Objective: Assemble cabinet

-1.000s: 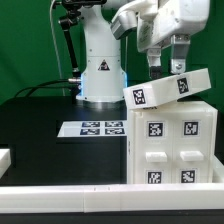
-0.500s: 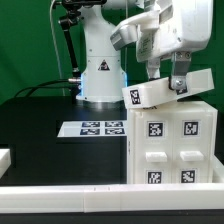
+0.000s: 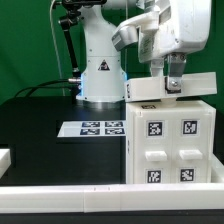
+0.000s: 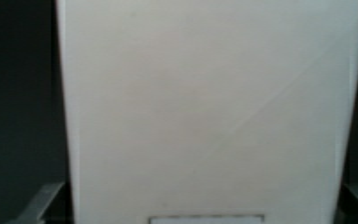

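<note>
The cabinet's white box (image 3: 170,145) stands at the exterior view's right, its tagged front panels facing the camera. A white panel (image 3: 165,90) sits slightly tilted on top of it. My gripper (image 3: 172,82) has come down over this panel, one finger on each side of it. In the wrist view the panel (image 4: 202,110) fills nearly the whole picture. Its two long edges meet my dark fingers (image 4: 46,200), so my gripper (image 4: 202,205) is shut on the panel across its width. The box below is hidden in that view.
The marker board (image 3: 93,128) lies on the black table to the left of the cabinet. The arm's white base (image 3: 100,70) stands behind it. A long white rail (image 3: 90,195) runs along the front edge, and a small white piece (image 3: 5,158) sits at the far left.
The panel was tilted on the cabinet's top with my open gripper above it. It is now less tilted, and my gripper has dropped and closed in on its sides.
</note>
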Controlling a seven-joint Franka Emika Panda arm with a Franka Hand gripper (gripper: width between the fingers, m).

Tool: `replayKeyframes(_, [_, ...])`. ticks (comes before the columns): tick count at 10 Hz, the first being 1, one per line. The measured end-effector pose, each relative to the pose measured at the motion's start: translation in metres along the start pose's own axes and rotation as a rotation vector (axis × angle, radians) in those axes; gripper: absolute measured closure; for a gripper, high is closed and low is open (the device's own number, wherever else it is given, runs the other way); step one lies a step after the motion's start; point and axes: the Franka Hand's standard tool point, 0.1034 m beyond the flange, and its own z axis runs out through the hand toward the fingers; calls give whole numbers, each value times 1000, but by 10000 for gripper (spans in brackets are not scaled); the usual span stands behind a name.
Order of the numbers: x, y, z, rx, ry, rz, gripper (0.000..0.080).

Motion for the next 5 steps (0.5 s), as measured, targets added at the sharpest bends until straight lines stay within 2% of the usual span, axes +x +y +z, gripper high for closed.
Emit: replayKeyframes(5, [0, 0, 0, 0, 0, 103, 245])
